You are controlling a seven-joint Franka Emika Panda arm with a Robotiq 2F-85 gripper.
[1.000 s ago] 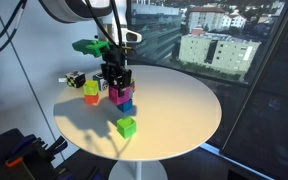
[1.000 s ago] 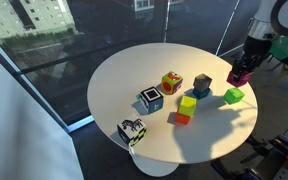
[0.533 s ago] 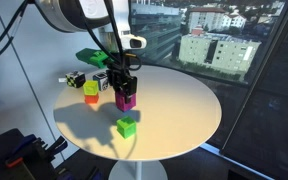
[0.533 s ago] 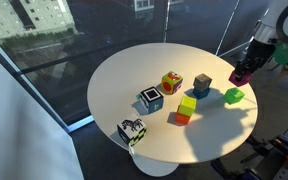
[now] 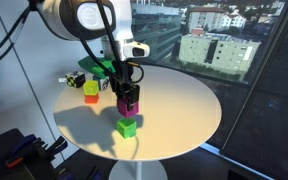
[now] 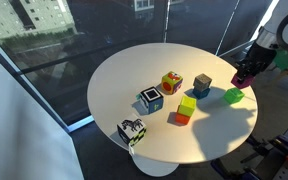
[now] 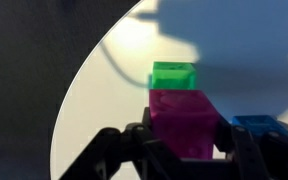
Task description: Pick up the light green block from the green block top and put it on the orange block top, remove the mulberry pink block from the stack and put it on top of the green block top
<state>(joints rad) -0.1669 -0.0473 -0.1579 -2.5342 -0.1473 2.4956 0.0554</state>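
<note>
My gripper (image 7: 186, 142) is shut on the mulberry pink block (image 7: 182, 118) and holds it just above the green block (image 7: 174, 75) on the white round table. In both exterior views the pink block (image 5: 127, 99) (image 6: 242, 79) hangs over the green block (image 5: 127, 127) (image 6: 233, 96), a little apart from it. The light green block (image 6: 188, 104) sits on the orange block (image 6: 182, 118), and this pair also shows in an exterior view (image 5: 91, 90). What is left of the stack is a brown cube on a blue cube (image 6: 202, 85) (image 7: 259, 125).
Two black-and-white cubes (image 6: 150, 99) (image 6: 132, 131) and a red-and-yellow cube (image 6: 171, 82) stand on the table (image 6: 114, 80). The green block is close to the table's edge. Big windows stand behind the table.
My gripper has moved the pink block a little and come down closer to the green block.
</note>
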